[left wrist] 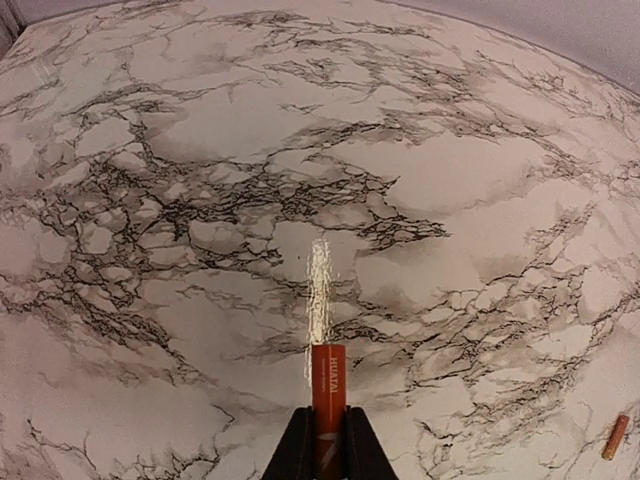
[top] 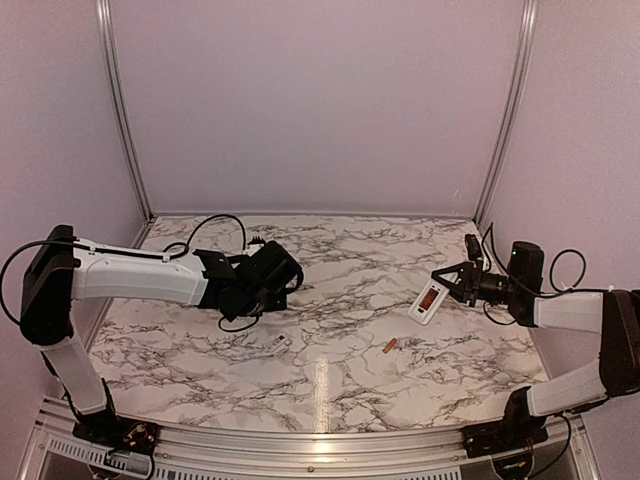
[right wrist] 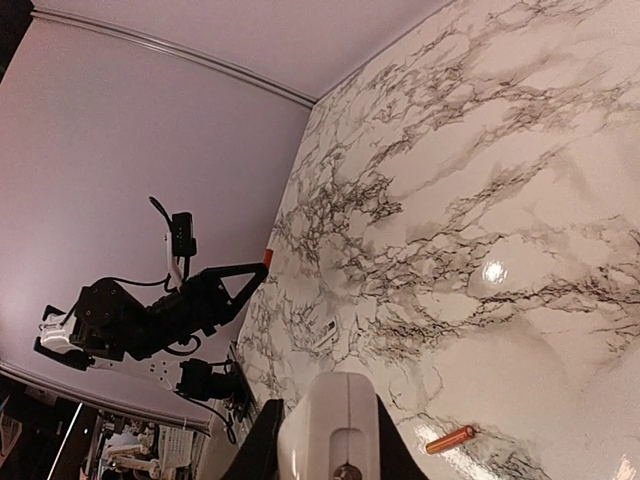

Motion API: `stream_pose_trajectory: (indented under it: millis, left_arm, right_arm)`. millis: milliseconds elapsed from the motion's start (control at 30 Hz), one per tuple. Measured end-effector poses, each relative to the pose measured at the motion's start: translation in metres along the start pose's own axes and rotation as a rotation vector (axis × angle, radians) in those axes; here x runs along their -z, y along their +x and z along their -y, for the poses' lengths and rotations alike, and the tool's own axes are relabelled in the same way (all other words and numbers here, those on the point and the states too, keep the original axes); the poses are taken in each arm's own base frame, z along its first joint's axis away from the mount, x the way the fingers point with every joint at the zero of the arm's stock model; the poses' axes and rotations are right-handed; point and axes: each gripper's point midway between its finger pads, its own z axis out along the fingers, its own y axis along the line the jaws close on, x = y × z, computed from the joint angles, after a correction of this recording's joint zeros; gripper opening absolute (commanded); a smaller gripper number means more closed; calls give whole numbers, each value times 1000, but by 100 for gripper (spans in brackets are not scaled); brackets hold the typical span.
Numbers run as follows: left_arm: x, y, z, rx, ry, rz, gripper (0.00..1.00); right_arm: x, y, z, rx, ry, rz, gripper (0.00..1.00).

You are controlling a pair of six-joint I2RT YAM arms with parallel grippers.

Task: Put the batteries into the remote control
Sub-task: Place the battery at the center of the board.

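Left gripper (left wrist: 328, 432) is pinching one battery (left wrist: 328, 380), its dark fingers pressed against the lower end of the orange cell, which sticks out past the fingertips above the table. The right gripper (top: 446, 286) is clamped on the remote control (top: 428, 298) and holds it tilted and off the surface over the right side of the table. A second battery (top: 390, 345) lies loose on the tabletop in front of the remote, touching nothing.

The table (top: 340, 390) has a glossy white top veined in black and grey like marble, and it throws back a bright streak of light (left wrist: 319, 285). Pale lilac walls (top: 320, 100) close it in on three sides, with aluminium posts (top: 122, 110) in the back corners and a metal rail (top: 320, 445) along the near edge. A small white cover piece (top: 280, 343) lies flat near the middle of the table, well apart from the loose cell.

From overhead the left gripper's body hides its battery; only the left wrist view shows the pale print along the cell. The overhead view alone shows an orange-red patch on the remote's upper face, while the right wrist view shows just its rounded white end between the fingers. That view also looks across the table to the left arm (right wrist: 150, 315), which has an orange tip at its fingers.
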Motion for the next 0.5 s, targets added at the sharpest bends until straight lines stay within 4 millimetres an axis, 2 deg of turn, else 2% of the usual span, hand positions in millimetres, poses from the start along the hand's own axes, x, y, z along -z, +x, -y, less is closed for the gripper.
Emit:
stream_pose_trajectory:
  millis: [167, 333, 500]
  left_arm:
    - [-1, 23, -32, 167, -113, -49, 0]
    - [-2, 40, -47, 328, -184, -80, 0]
    - [-14, 71, -62, 419, -283, -140, 0]
  right_arm:
    - [0, 0, 0, 1, -1, 0, 0]
    - [0, 0, 0, 2, -1, 1, 0]
    - [0, 0, 0, 1, -1, 1, 0]
